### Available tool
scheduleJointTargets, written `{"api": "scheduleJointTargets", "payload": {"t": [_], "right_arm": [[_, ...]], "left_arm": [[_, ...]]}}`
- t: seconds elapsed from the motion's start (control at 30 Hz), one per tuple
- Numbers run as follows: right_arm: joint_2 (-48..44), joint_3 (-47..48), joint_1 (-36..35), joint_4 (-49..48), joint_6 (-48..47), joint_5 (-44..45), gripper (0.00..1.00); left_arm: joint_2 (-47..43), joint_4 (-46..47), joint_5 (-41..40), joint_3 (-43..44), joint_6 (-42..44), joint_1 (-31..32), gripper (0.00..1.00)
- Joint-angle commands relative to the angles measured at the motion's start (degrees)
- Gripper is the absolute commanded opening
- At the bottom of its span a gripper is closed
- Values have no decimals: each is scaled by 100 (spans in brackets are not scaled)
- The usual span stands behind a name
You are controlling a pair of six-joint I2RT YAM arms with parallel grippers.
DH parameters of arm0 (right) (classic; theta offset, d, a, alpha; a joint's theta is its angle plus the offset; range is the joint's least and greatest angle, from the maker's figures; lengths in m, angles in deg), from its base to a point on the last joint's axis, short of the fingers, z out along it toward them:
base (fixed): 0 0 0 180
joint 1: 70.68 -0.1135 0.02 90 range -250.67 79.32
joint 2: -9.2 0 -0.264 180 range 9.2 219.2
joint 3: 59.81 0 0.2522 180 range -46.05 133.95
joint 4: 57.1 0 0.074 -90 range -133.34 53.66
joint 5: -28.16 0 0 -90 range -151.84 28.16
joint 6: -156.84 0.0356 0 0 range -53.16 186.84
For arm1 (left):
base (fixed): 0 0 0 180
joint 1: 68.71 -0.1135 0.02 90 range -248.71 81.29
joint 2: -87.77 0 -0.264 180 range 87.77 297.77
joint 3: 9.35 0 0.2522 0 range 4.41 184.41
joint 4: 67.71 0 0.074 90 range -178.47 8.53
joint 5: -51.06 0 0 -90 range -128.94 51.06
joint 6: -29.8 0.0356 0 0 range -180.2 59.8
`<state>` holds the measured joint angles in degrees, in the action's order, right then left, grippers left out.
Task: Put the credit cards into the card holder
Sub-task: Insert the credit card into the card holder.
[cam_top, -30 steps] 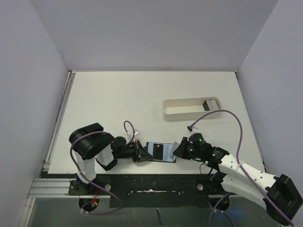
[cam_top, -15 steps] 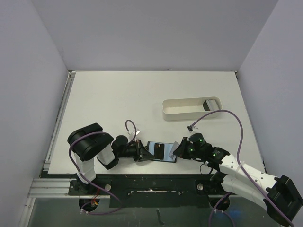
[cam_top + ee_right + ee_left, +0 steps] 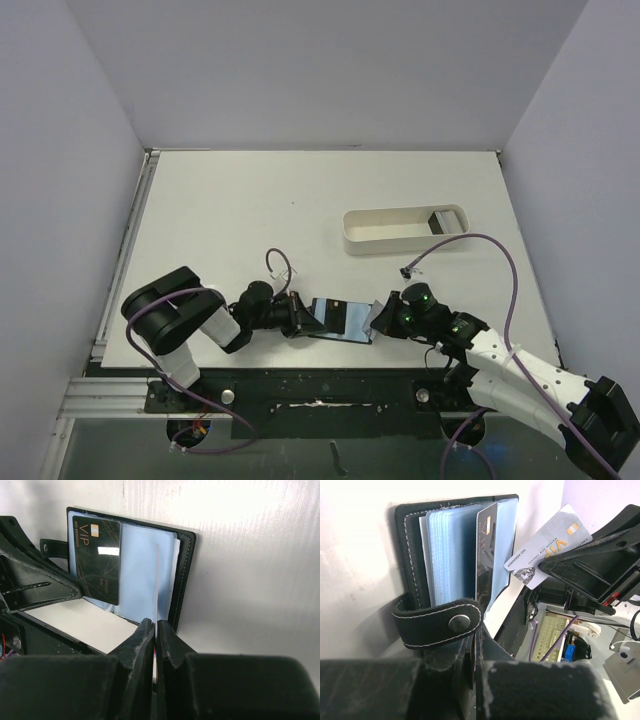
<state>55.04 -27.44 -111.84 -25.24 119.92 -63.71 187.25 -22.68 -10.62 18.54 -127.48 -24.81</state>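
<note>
Over the last second my left arm (image 3: 175, 322) has swung its elbow outward and toward the near edge. The card holder (image 3: 338, 320) has barely shifted and lies open on the surface (image 3: 250, 220), directly between the two sets of jaws. I take that as a re-bracing of the hold, not progress on the insertion. The right jaws have only crept a touch to the right, no nearer the holder. The left jaws are pinched fully together on the holder's black cover, just by the snap tab (image 3: 457, 622), which props the bluish pockets (image 3: 447, 555) open ahead of them. A black card (image 3: 96, 560) already sits in a pocket on the left-jaw side. The right jaws are clamped narrow on a grey card (image 3: 547, 545), which sticks out ahead of them. It shows edge-on in the right wrist view and lines up over the pale pockets. From the left wrist view its corner looks just beside the outermost pocket edge. I cannot tell whether it touches, and I judge it not yet slotted in. A white tray (image 3: 400, 232) sits well beyond the right jaws.
</note>
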Motion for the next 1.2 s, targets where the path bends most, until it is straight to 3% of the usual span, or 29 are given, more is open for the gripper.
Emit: {"api": "scheduleJointTargets", "payload": {"t": [0.0,0.57,1.17], "right_arm": [[74,150,39,-81,-8,201,0],[-15,125,43,-66,3,188,0],[-17,116,41,-88,9,187,0]], "left_arm": [[-245,-445,-223,151,324,53,0],[-634,-1582,-576,362,608,257,0],[-1158,-3386,-1003,850,649,364,0]]}}
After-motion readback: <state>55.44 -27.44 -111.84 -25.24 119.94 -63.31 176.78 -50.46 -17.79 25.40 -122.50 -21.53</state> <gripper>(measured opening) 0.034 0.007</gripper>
